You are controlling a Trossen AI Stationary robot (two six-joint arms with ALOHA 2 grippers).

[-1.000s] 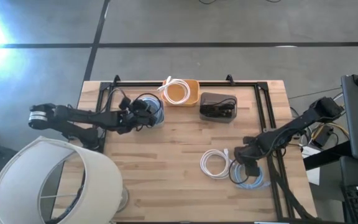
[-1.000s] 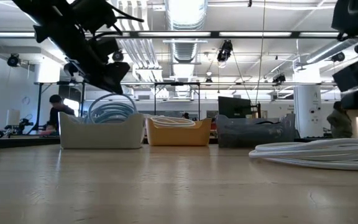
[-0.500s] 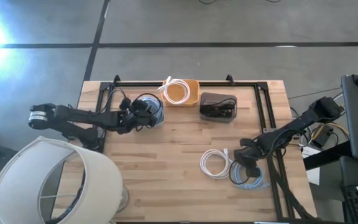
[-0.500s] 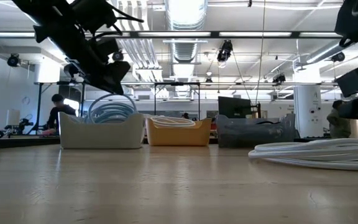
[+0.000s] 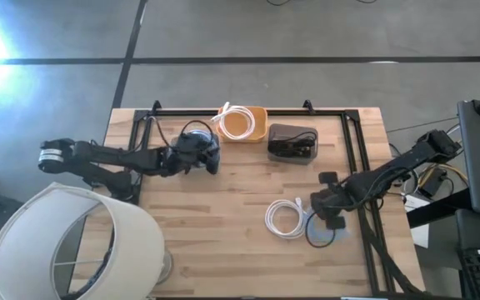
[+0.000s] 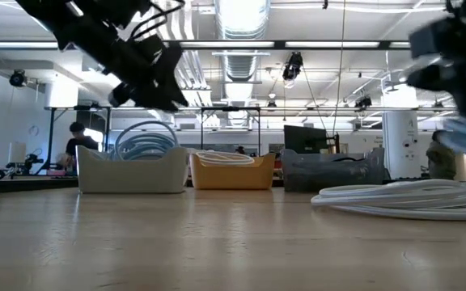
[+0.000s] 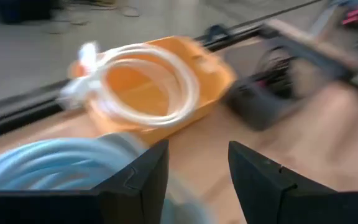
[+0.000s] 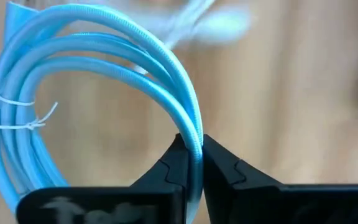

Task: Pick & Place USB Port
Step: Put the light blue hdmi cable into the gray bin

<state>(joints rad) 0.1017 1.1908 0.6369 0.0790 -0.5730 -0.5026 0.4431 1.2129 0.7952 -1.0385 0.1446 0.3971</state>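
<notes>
A coil of light-blue cable hangs above the table's right near side, next to a white cable coil. My right gripper is shut on the blue coil and sits just on its far side in the high view. At the far left, my left gripper hovers open over a white bin holding another blue cable; nothing is between its fingers. My right gripper pinches a strand on the outer bend of the blue coil between its two fingertips. The fingers lie across the strand. The loops spread out beyond the fingers; a white tie binds them on the opposite side.
An orange bin with a white cable and a dark grey bin stand along the far edge. Black frame rails run over the table's far and right sides. A large white lampshade stands off the near left corner.
My right gripper has shut on the blue coil and risen, carrying the coil a little toward the table's left; the white coil has shifted slightly too. My left gripper has moved a short way toward the table's right, still open.
</notes>
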